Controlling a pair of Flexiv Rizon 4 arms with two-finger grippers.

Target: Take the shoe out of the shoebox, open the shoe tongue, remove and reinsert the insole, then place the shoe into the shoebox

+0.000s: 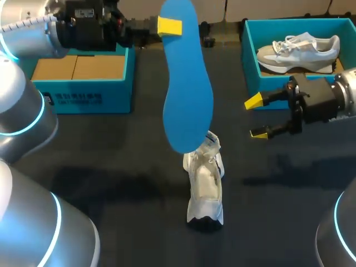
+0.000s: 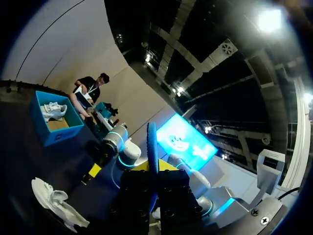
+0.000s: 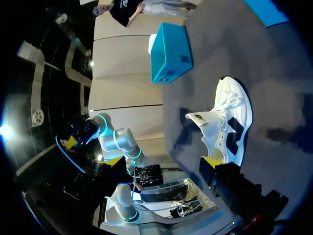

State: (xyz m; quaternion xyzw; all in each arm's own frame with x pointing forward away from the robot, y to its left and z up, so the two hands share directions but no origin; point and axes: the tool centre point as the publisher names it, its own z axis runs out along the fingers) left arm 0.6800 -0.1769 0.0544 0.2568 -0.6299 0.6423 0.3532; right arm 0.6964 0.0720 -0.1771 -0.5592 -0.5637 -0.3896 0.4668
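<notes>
My left gripper (image 1: 169,26) is high over the table's back, shut on one end of a blue insole (image 1: 188,83). The insole hangs down, its lower end just above the white shoe (image 1: 204,186). This shoe stands on the dark table, its tongue pulled open. In the left wrist view the insole (image 2: 152,144) shows edge-on between the fingers, with the shoe (image 2: 56,203) far below. My right gripper (image 1: 257,117) is open and holds nothing, to the right of the shoe and in front of the teal shoebox (image 1: 250,61). From the right wrist, the shoe (image 3: 227,122) lies ahead of a yellow fingertip (image 3: 211,161).
The shoebox at the back right holds a second, grey-and-white shoe (image 1: 297,49). Another teal box (image 1: 83,92) with a brown cardboard bottom stands at the back left, under my left arm. The same box (image 3: 168,51) shows beyond the shoe in the right wrist view.
</notes>
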